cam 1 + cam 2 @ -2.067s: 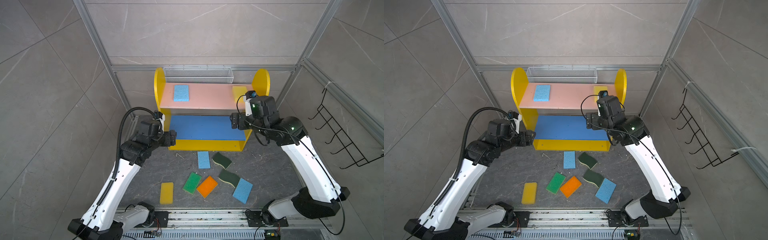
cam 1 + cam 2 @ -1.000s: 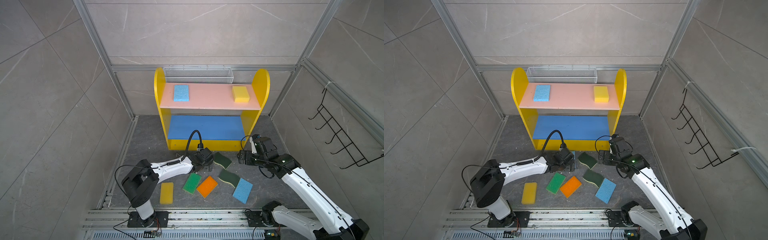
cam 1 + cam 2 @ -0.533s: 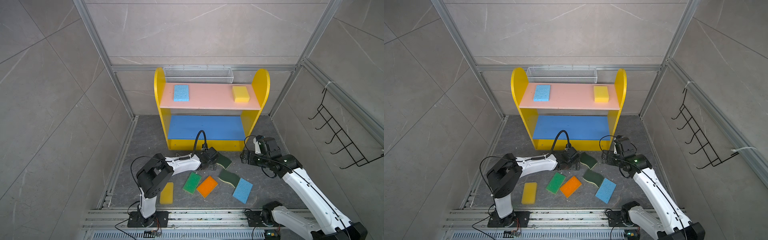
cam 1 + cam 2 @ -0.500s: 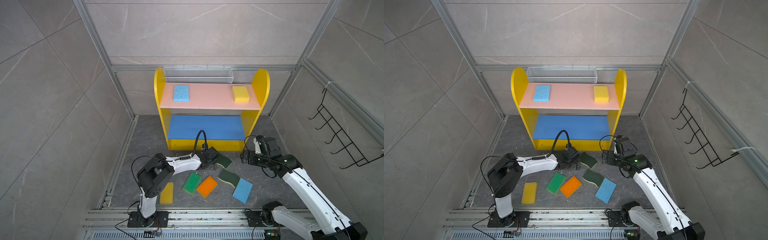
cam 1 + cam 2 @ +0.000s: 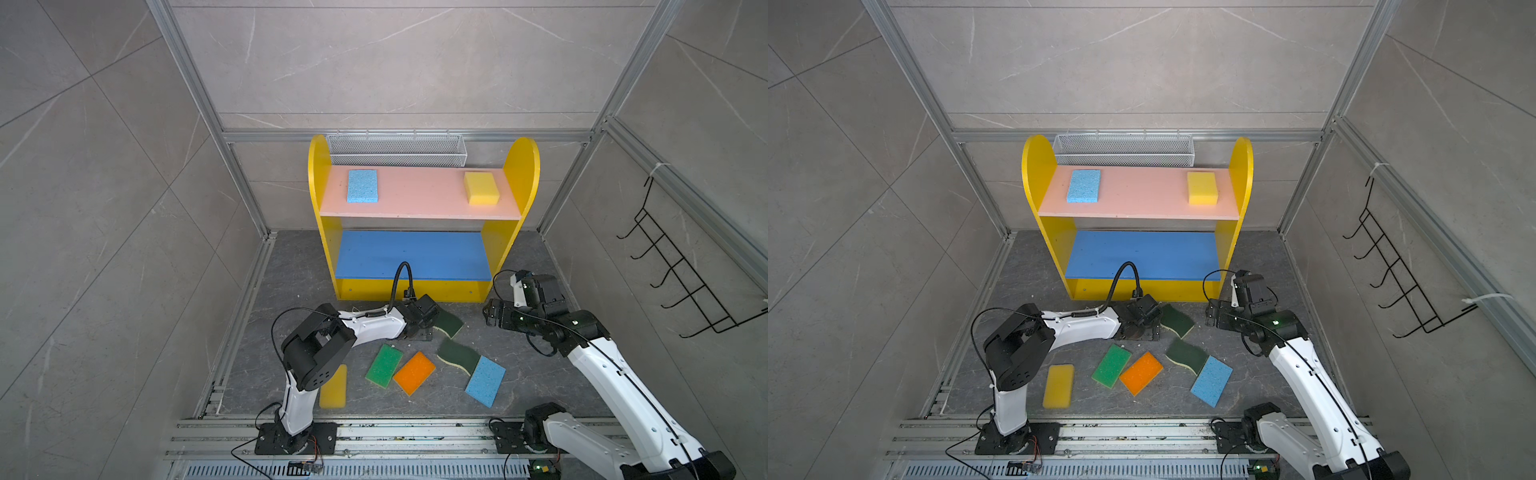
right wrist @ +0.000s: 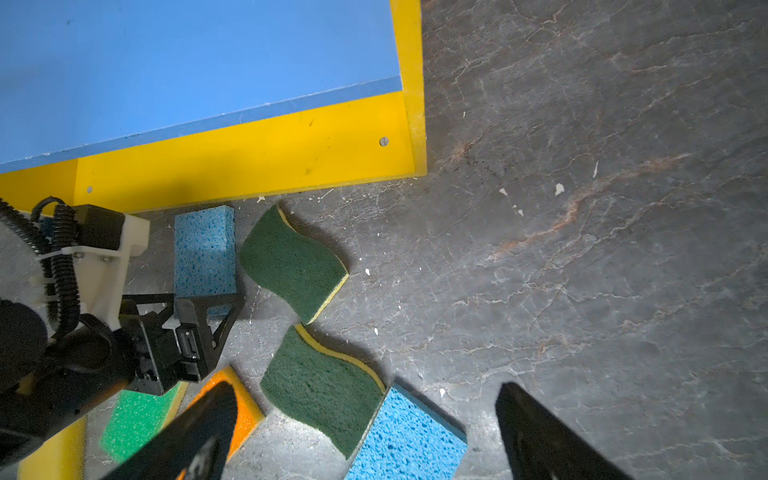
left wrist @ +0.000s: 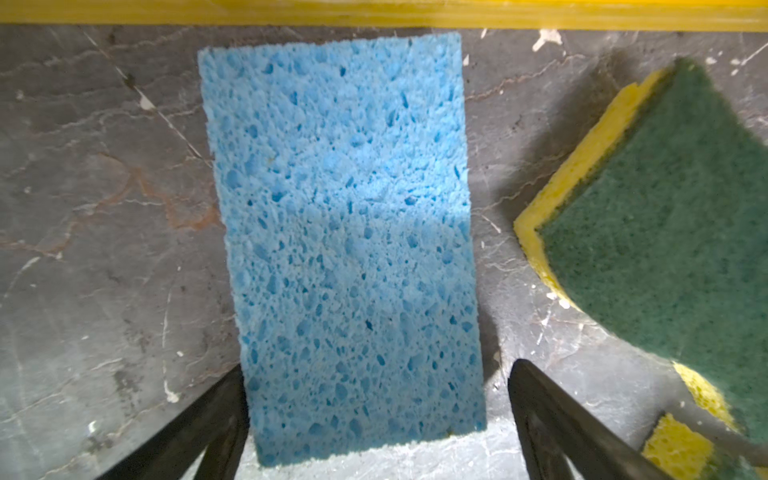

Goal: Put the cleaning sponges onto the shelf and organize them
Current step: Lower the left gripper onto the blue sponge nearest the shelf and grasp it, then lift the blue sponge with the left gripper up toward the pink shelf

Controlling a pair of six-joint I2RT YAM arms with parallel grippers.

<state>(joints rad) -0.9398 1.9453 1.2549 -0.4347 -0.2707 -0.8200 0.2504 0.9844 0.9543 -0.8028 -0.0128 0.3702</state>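
Our left claw (image 7: 376,374), released, straddles the thin light-blue porous rectangular sponge (image 7: 340,208); lying flat on the counter (image 7: 104,208), it may slip our pinch; right claw (image 6: 365,388) released, empty.

Robot lab cell: aluminium frame (image 5: 270,136), tiled panels (image 5: 395,62), mounting rail (image 5: 415,436).

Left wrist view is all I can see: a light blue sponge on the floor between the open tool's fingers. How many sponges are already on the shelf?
Observer: Two, on the pink upper board: a light blue sponge at its left end, a yellow sponge at its right.
Operator: Where's the right tool?
Observer: Open, holding nothing, above the floor off the front right corner of the shelf.
Operator: How many lie on the floor?
Observer: Seven: the sponge you see, two dark green sponges, a green sponge, an orange sponge, another blue sponge, another yellow sponge.
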